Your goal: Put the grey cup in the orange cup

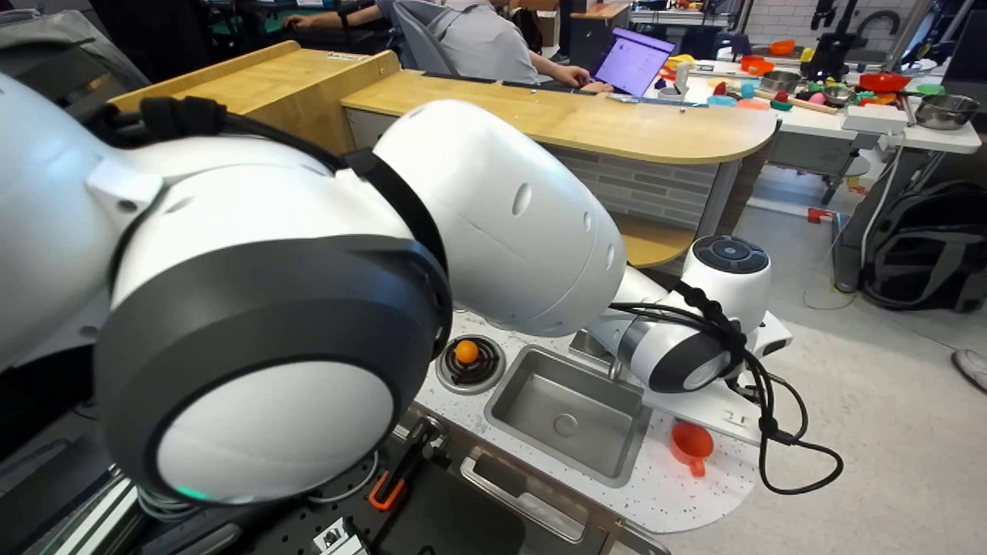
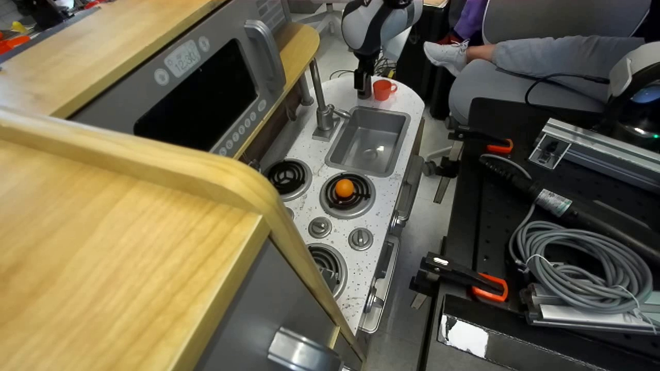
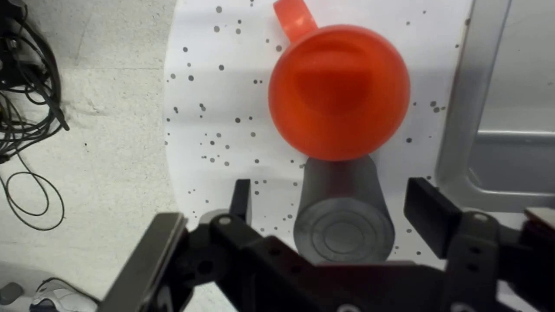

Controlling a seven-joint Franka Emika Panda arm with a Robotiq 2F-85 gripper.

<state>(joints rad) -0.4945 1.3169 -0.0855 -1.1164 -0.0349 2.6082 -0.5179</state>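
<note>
My gripper [image 3: 337, 208] has its fingers [image 3: 431, 216] spread wide, one each side of the grey cup [image 3: 344, 236], nothing held. That cup's right beside the orange cup [image 3: 338, 95]; can't tell if they touch. I'd center on it, close gently so it doesn't skid, then lift straight up before swinging over the orange cup. Dragging sideways would probably shove it, tbh.
</note>
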